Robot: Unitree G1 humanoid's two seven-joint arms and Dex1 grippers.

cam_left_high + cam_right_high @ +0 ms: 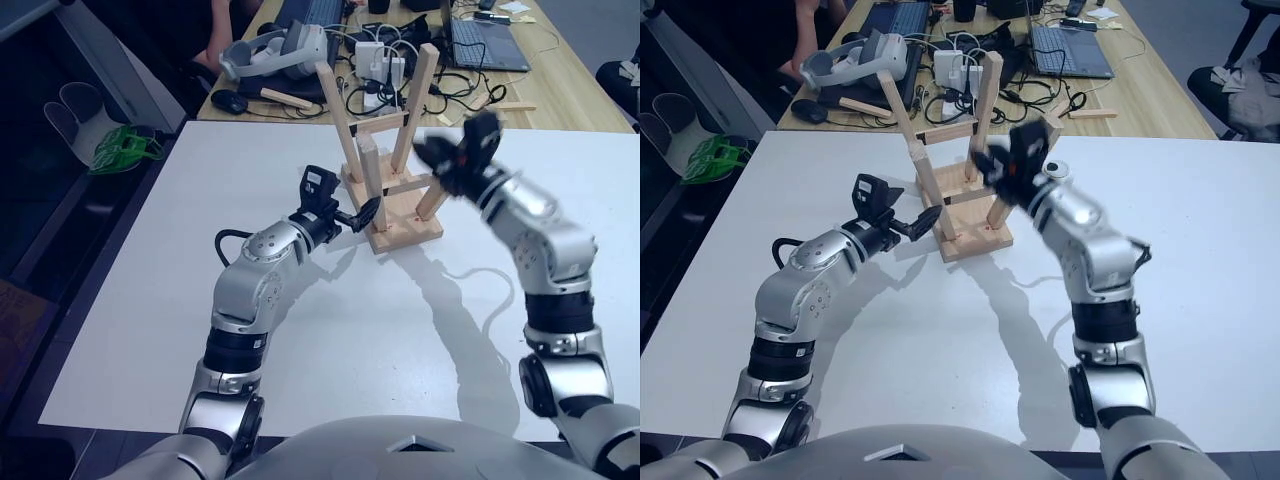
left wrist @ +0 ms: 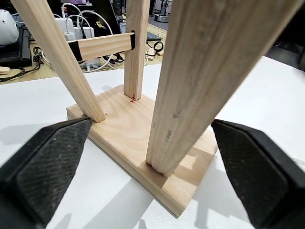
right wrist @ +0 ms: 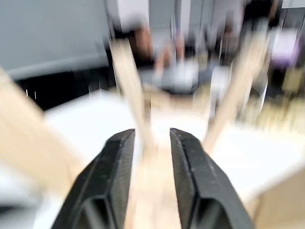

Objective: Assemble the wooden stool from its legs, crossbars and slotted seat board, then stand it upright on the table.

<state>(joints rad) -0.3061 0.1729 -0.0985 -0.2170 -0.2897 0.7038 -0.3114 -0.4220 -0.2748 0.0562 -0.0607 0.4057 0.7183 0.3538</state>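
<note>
The stool point(image 1: 372, 180) stands inverted on the white surface point(image 1: 300, 340). Its seat board point(image 1: 410, 228) lies flat and its legs point(image 1: 338, 115) point upward. The left gripper point(image 1: 366, 213) is held well clear of the surface, at the near corner of the seat board. Its fingers point(image 2: 52, 162) are spread wide, one on each side of the nearest leg point(image 2: 200, 81), and neither touches the wood. Directly ahead of this gripper, that leg is seated in the board. Beyond it, two further legs rise at a tilt, joined by a crossbar point(image 2: 102, 45). The right gripper point(image 1: 458, 150) is raised well above the surface, on the opposite side of the stool from the left gripper. It is just beside the upper part of the legs, at about crossbar height. Its fingers point(image 3: 119, 167) are parallel with a narrow gap between them, and nothing is clamped. The right wrist view is blurred, so it cannot be told whether this gripper touches the wood. The legs stand ahead of this gripper, in line with the gap.
</note>
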